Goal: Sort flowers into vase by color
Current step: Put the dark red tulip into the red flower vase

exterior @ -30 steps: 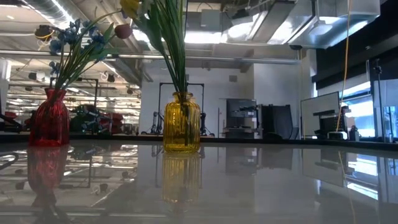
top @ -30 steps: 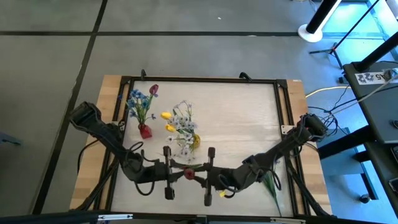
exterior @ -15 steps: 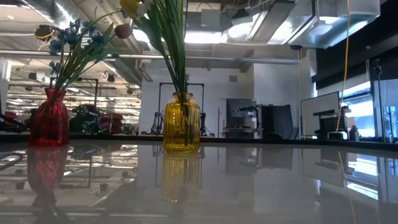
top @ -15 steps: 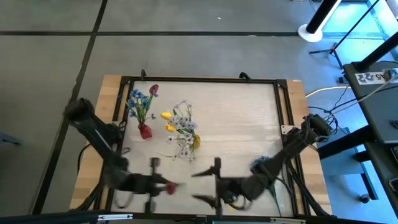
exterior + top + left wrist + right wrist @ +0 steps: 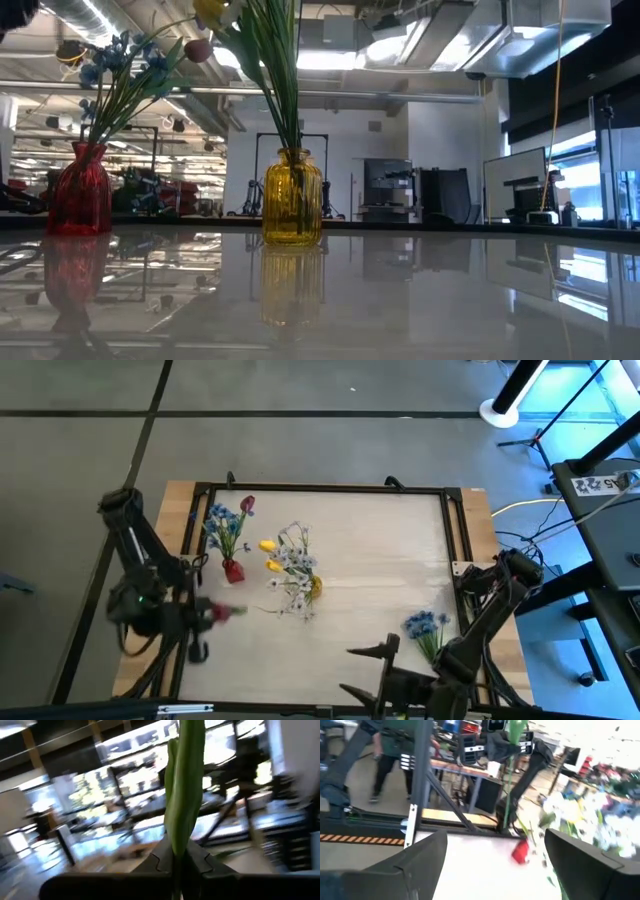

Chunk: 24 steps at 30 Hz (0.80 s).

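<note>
My left gripper (image 5: 203,616) hangs over the table's left side, shut on a dark red bud flower (image 5: 224,612) whose green stem and leaf (image 5: 183,795) rise between the fingers in the left wrist view. My right gripper (image 5: 365,672) stands open and holds nothing, near the table's front edge. A red vase (image 5: 233,570) at the far left holds blue blooms and a red bud. A yellow vase (image 5: 313,588) beside it holds yellow tulips and white sprigs. A blue flower (image 5: 425,626) lies flat on the table at the right. My left gripper pinches the flower's green stem (image 5: 179,851) between its two fingers. The leaf stands up past the fingertips in the left wrist view. The flower is lifted clear of the table, its red bud (image 5: 216,613) just beyond the fingers toward the table's middle.
A black frame (image 5: 320,488) runs round the white table top. Both vases stand in the far left part, also seen in the low view as the red vase (image 5: 80,190) and the yellow vase (image 5: 292,197). A person (image 5: 385,755) stands beyond the table.
My left gripper has swung from the near middle toward the table's left edge with the red bud flower, lifted clear. My right gripper has opened, let go of that flower and drawn back toward the near right, uncovering the blue flower on the table.
</note>
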{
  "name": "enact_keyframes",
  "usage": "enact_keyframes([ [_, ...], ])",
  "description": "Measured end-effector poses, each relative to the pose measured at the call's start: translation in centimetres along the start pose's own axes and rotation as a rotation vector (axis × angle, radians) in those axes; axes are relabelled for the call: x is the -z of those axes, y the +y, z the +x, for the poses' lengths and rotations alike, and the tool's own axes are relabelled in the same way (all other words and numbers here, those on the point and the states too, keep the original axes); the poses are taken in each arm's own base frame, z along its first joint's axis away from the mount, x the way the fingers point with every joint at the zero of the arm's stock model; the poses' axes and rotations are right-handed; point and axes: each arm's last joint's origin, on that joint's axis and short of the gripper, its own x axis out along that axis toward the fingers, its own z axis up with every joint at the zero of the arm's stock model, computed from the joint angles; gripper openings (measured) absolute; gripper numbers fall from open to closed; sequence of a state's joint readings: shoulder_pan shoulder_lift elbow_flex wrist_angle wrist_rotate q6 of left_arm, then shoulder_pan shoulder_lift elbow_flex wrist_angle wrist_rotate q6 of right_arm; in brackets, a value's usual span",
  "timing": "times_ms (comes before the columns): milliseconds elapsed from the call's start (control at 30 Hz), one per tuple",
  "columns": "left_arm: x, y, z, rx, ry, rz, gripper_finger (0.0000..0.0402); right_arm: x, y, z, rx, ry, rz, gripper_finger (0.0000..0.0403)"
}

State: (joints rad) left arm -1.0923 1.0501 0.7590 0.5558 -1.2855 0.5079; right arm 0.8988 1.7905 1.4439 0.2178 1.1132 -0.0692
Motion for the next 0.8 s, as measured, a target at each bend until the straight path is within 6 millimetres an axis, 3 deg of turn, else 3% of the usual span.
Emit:
enact_keyframes([
  [167,3.3,4.4,-0.1,-0.133,0.037,-0.026,0.0007,2.0,0.3,-0.5,0.021,0.028,0.082,0.0331],
  [433,4.3,10.6,-1.6,-0.24,0.022,-0.044,0.0005,3.1,0.6,-1.4,0.064,0.042,0.134,0.0331],
  [800,7.4,12.2,-2.8,-0.244,0.033,-0.055,0.0005,4.5,-1.4,1.6,0.171,0.101,0.198,0.0331],
])
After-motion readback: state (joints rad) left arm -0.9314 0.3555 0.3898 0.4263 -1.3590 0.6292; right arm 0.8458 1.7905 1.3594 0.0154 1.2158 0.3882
